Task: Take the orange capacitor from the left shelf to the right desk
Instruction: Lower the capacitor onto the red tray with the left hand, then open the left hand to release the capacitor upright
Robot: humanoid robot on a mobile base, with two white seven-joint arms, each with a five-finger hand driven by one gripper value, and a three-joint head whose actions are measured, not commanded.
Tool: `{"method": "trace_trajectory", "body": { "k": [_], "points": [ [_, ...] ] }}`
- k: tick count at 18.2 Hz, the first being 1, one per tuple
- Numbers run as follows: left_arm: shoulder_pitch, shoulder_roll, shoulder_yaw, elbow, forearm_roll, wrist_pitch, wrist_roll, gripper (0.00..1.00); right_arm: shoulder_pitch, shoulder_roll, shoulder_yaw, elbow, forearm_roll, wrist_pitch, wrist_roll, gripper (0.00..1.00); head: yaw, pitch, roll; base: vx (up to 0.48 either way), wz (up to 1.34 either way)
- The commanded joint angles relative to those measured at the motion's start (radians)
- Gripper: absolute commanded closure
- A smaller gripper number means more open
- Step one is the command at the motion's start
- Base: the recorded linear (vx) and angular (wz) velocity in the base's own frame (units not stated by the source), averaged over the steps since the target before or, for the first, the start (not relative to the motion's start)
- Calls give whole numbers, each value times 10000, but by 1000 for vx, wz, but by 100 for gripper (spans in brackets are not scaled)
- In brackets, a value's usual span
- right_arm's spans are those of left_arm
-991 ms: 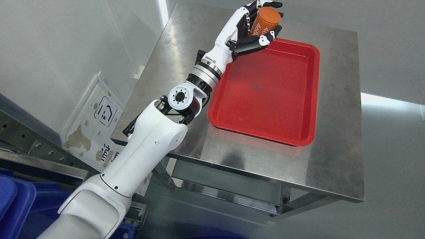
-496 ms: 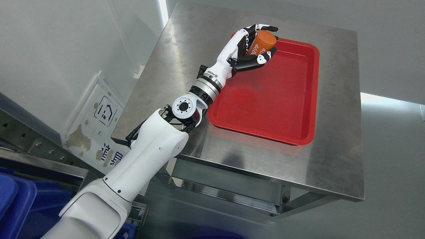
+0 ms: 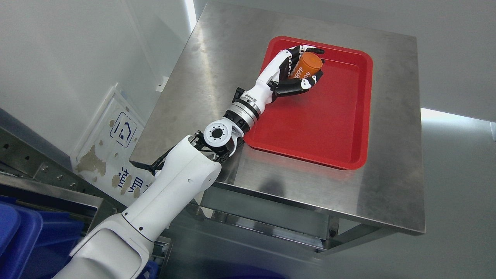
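Note:
My left hand (image 3: 300,69) reaches over the far left part of the red tray (image 3: 341,128) on the steel desk (image 3: 387,193). Its black and white fingers (image 3: 296,84) are curled around the orange capacitor (image 3: 306,66), a short orange cylinder with pale print on its side. The capacitor tilts with its flat end up and to the right, low above the tray floor; whether it touches the floor I cannot tell. My white left arm (image 3: 170,190) runs up from the lower left corner. The right arm does not show.
The tray holds nothing besides the hand and capacitor. Blue bins (image 3: 23,240) and a grey metal shelf frame (image 3: 42,170) fill the lower left. A worn white sign (image 3: 112,147) leans against the wall beside the desk.
My left hand has come down and toward me with the capacitor, from high over the tray's far left corner to low inside the tray. The grasp has stayed shut.

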Motion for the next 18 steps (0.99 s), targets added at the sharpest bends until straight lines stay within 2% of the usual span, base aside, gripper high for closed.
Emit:
{"method": "trace_trajectory", "body": {
  "k": [1,9,11,14,16,18],
  "points": [
    [45,174,-464,5,-3,55,-29,72,199,-176,-123,-175,31,8,7,0,0,0,0,0,0],
    [-200,174,-36,-102,-34,469,-29,32,199,-176,-123,-175,31,8,7,0,0,0,0,0,0],
    [-368,174,347,-148,-34,515,-29,26,199,-176,-123,-175,31,-7,7,0,0,0,0,0,0],
    [-492,174,838,-194,-34,592,-29,24,199,-176,-123,-175,31,8,7,0,0,1,0,0,0],
    [-919,174,1526,-194,-34,592,-29,16,199,-176,-123,-175,31,-8,7,0,0,0,0,0,0],
    [-1425,174,2369,-164,-64,592,-29,14,199,-176,-123,-175,31,8,7,0,0,0,0,0,0]
  ]
}}
